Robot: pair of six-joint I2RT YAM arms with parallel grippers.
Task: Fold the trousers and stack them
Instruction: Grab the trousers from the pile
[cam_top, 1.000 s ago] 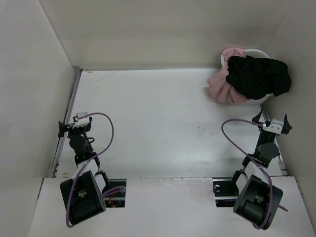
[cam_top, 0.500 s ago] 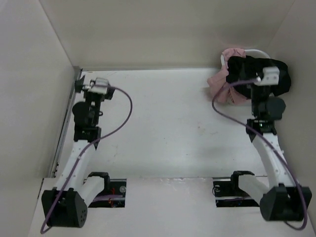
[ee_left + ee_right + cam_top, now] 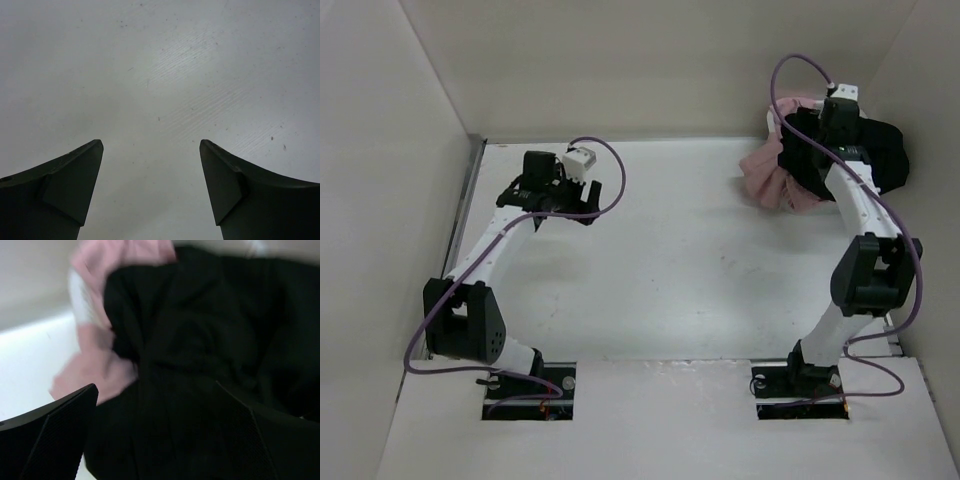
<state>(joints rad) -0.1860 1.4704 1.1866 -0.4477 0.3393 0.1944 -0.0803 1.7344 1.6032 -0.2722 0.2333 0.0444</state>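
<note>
Right tool (image 3: 156, 385) wide above trousers (image 3: 200, 330) (nothing gripped); left tool (image 3: 150, 142) wide, empty.

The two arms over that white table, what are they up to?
They are meant to fold and stack trousers, but no folding has begun. The right arm is stretched to the far right corner, its right gripper open just above the black trousers, which lie crumpled in a heap with a pink garment. The left gripper hangs open over bare table, holding nothing.
</note>
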